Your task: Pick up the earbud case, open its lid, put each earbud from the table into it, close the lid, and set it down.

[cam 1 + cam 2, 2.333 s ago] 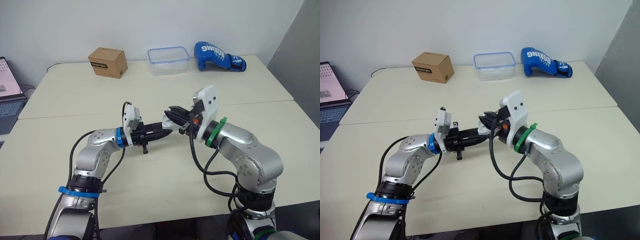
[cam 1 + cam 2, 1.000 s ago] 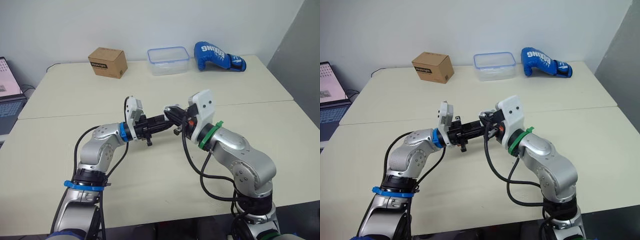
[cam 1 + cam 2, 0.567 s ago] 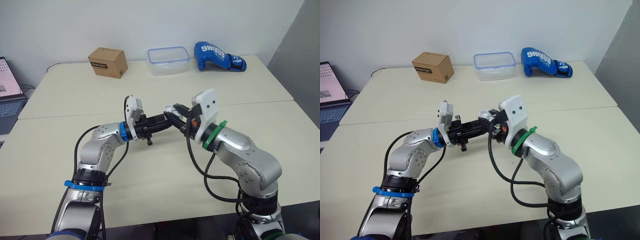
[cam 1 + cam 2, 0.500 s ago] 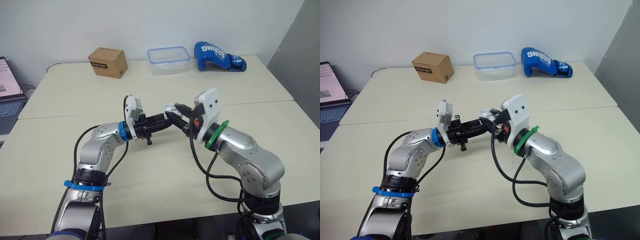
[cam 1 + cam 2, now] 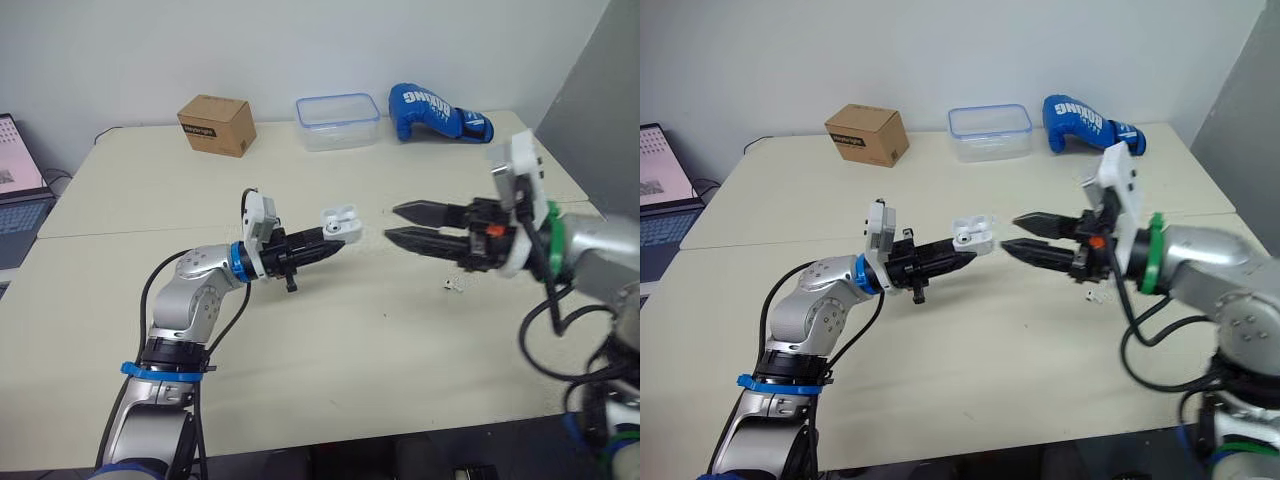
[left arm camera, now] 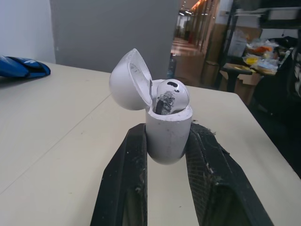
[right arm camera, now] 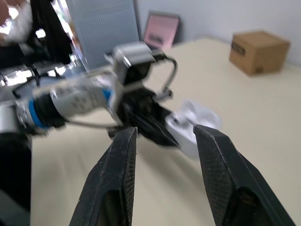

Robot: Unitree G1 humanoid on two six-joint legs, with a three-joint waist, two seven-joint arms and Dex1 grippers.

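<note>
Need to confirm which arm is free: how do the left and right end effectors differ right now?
The left end effector is shut on the earbud case, its lid open; the right end effector is open and empty. The left touches the case; the right stands clear of it. Both are raised over the table, pointing toward each other.

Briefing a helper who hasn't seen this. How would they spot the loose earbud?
On the cream table, look right, beneath the open right gripper. The earbud is the tiny white speck lying bare there; its twin sits in the open case in the left gripper.
</note>
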